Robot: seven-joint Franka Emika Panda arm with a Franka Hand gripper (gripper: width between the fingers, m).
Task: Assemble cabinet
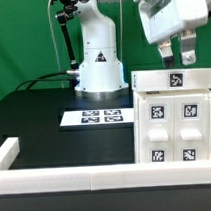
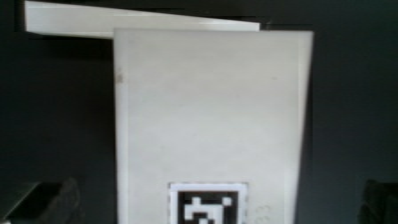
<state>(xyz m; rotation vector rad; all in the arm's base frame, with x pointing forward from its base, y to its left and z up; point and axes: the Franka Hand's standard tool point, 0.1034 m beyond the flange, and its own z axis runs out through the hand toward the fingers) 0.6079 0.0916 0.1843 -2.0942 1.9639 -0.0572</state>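
The cabinet (image 1: pixel 175 125) is a white box of flat panels with several black-and-white tags, standing on the black table at the exterior view's right. My gripper (image 1: pixel 177 58) hangs just above its top panel, open and empty, with its fingers apart and not touching the box. In the wrist view the cabinet's top (image 2: pixel 210 110) fills the middle, with one tag near the gripper (image 2: pixel 210 208). The dark fingertips (image 2: pixel 43 200) stand wide on either side of the panel. A second white panel edge (image 2: pixel 125 18) shows beyond the top.
The marker board (image 1: pixel 96 117) lies flat on the table in front of the robot's white base (image 1: pixel 97 64). A low white border rail (image 1: pixel 57 179) runs along the table's front edge and turns up at the exterior view's left.
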